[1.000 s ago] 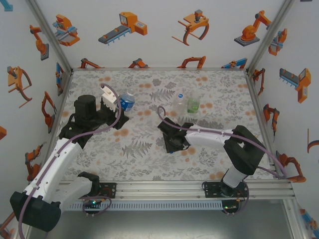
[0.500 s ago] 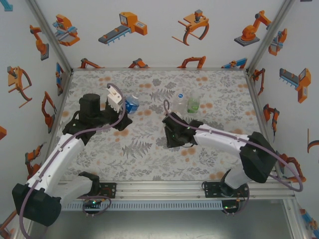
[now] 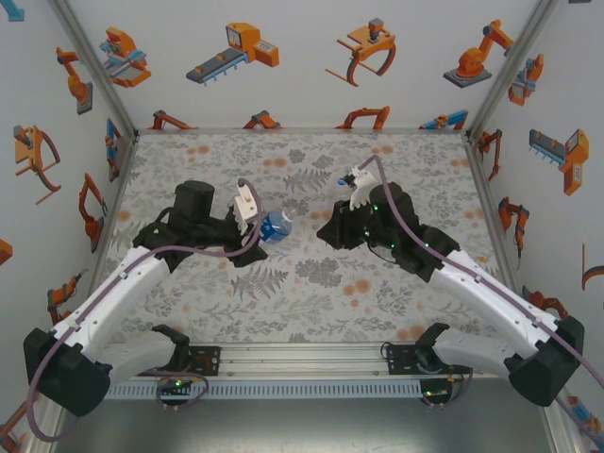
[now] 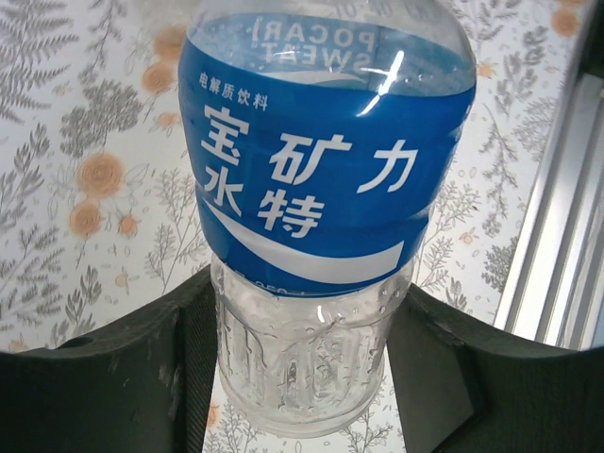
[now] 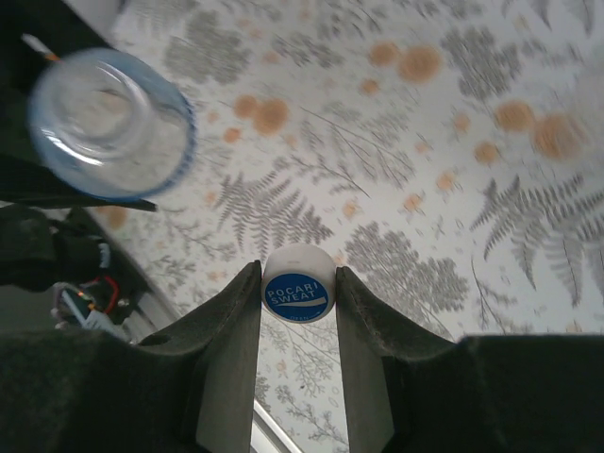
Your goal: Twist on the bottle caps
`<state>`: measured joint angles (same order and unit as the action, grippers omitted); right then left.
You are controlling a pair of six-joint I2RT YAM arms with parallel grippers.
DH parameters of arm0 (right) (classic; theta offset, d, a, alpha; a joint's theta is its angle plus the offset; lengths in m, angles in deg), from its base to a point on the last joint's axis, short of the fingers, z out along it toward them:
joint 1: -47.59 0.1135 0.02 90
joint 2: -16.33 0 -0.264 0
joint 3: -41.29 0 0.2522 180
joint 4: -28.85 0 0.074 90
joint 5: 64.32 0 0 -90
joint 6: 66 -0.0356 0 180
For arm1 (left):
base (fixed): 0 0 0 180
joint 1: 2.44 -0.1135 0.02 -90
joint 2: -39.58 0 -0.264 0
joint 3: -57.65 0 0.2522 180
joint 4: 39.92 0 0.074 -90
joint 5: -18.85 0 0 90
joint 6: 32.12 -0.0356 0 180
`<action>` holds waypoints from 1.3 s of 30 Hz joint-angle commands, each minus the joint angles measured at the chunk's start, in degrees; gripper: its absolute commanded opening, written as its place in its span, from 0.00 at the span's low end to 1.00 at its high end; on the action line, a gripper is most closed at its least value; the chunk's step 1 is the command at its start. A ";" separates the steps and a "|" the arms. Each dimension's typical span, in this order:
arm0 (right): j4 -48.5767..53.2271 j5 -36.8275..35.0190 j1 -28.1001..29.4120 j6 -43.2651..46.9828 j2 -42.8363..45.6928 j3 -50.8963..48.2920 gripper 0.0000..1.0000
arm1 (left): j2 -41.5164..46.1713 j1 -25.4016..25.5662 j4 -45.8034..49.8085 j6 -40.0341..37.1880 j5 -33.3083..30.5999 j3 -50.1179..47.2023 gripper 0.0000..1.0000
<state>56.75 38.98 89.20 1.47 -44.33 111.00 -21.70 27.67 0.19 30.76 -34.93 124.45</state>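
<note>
Pinching the Pocari Sweat bottle point(image 4: 321, 208) in the left gripper point(image 4: 302, 363) and its cap point(image 5: 298, 293) in the right gripper point(image 5: 298, 281), poised for capping: next, likely centring cap over neck point(image 5: 109, 123).

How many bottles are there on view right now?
2: the blue-labelled bottle, clamped below its label in the left gripper, tilted above the table left of centre, and a blue-capped bottle mostly hidden behind the right gripper. More could be hidden behind the right arm.
</note>
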 commanded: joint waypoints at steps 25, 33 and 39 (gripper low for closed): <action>4.22 20.88 5.24 29.47 -0.06 7.57 0.23 | 4.45 6.46 2.33 -16.91 4.11 -4.26 0.00; 4.95 22.23 6.48 30.81 -1.08 8.08 0.23 | 4.40 6.62 2.19 -16.96 4.36 -4.34 0.00; 4.06 19.84 7.43 31.21 -2.00 9.05 0.20 | 4.32 6.81 2.22 -17.18 4.78 -4.61 0.00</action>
<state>60.61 59.98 95.97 31.40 -45.82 117.99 -18.22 33.96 2.77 14.94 -32.72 120.36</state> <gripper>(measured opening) 0.351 0.581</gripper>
